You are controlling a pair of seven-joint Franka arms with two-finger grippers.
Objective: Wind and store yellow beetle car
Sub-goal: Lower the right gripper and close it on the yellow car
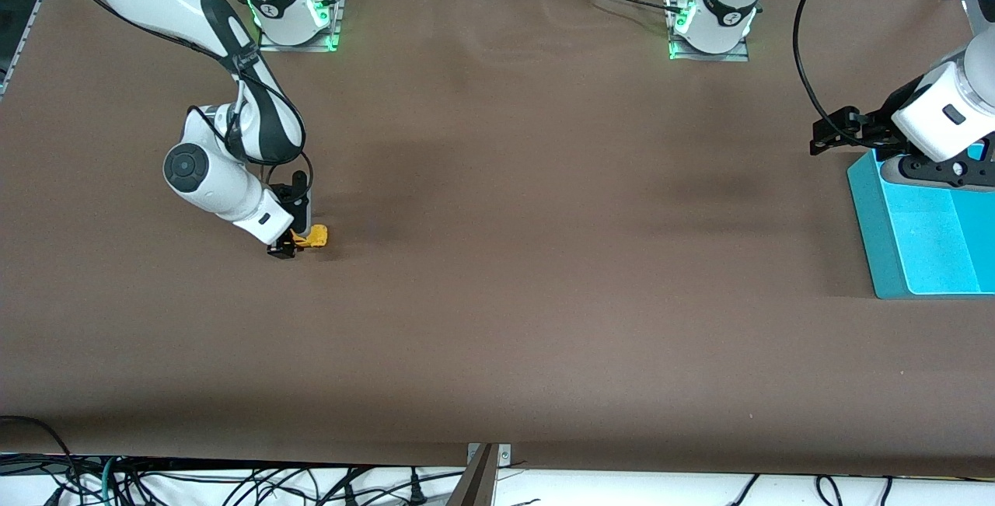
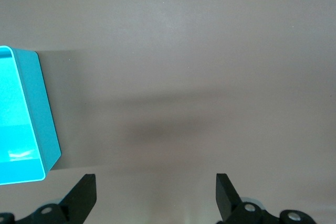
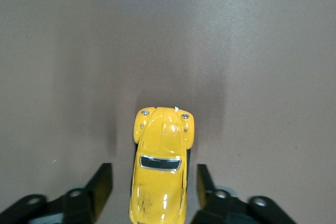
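The yellow beetle car (image 1: pixel 315 237) sits on the brown table toward the right arm's end, on its wheels. My right gripper (image 1: pixel 293 246) is down at the table around the car's rear. In the right wrist view the car (image 3: pixel 160 171) lies between the two black fingers (image 3: pixel 103 182), with a narrow gap on each side, so the gripper (image 3: pixel 153 176) is open around it and neither finger touches it. My left gripper (image 1: pixel 825 137) waits in the air beside the blue bin, open and empty (image 2: pixel 156 187).
An open light blue bin (image 1: pixel 869 235) stands at the left arm's end of the table, and its wall (image 2: pixel 46 114) also shows in the left wrist view. The left arm's wrist hangs over the bin's rim. Brown tabletop stretches between the car and the bin.
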